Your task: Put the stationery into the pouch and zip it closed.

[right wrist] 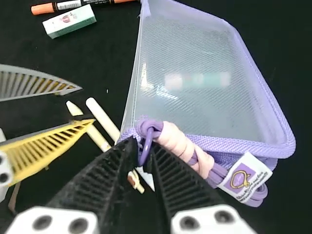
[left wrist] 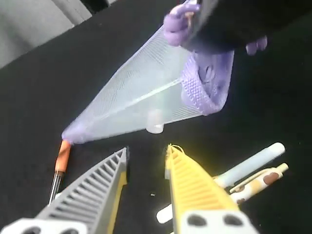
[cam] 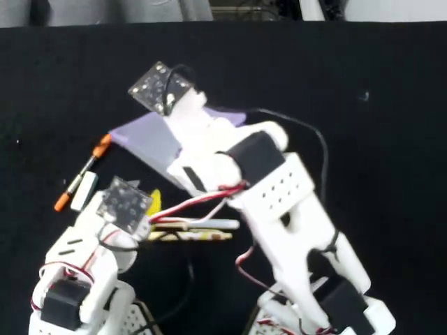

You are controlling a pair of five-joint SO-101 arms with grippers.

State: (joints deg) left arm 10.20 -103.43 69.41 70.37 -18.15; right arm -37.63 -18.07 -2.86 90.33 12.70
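My right end effector (right wrist: 142, 146) is clenched on the purple zip pull (right wrist: 149, 130) at one end of the pouch (right wrist: 204, 83), with the black fingers pressed together around the ring. The pouch is clear lilac mesh with a purple border and hangs over the black counter (right wrist: 297, 29). From here I cannot tell how far its zip is drawn. My left end effector (left wrist: 147, 152) is released and holds nothing. Its grey and yellow fingers are spread apart and point at the pouch's long side, just short of it. Next to the yellow finger, the pale pen (left wrist: 248, 163) and the spotted pen (left wrist: 261, 179) lie side by side on the counter, outside the pouch. The orange marker (left wrist: 62, 157) rests with its orange end just beside the pouch's far corner, and the eraser (right wrist: 68, 21), in its green and white sleeve, sits close alongside the marker. Both of these are also outside the pouch.
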